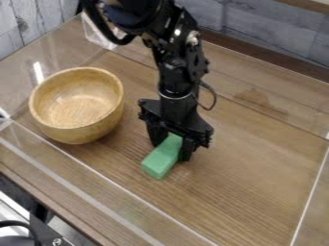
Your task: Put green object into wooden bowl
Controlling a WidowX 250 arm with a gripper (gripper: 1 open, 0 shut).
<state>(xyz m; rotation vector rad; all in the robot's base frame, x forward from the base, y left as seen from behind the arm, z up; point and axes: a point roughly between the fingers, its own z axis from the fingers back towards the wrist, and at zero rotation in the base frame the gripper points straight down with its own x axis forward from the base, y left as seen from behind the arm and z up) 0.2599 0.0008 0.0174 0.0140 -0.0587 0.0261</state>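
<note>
Your black gripper (172,142) points straight down at the middle of the wooden table (257,144), its jaws drawn in around the far end of the flat, bright green rectangular block (162,159). From this angle the fingers hide the contact faces, so I judge it a grip rather than see it outright; the jaws stand narrow, one on each long side of the block. The block lies flat on the table, its free end pointing toward seven o'clock from the gripper. The round, light tan wooden bowl (77,104) sits at about ten o'clock from the block, near but not touching it, and looks empty.

You are at the grasp. Because you hold the block by one end, expect the long free end to sag or swing once it leaves the table. Lift straight up first and check the block comes with you before you travel. Rise until the hanging end will clear the thick near rim of the bowl, then carry toward ten o'clock. Stop over the bowl's centre, not its edge, since a block this long could catch on the rim. Lower a little before letting go, so it settles inside without bouncing out.
</note>
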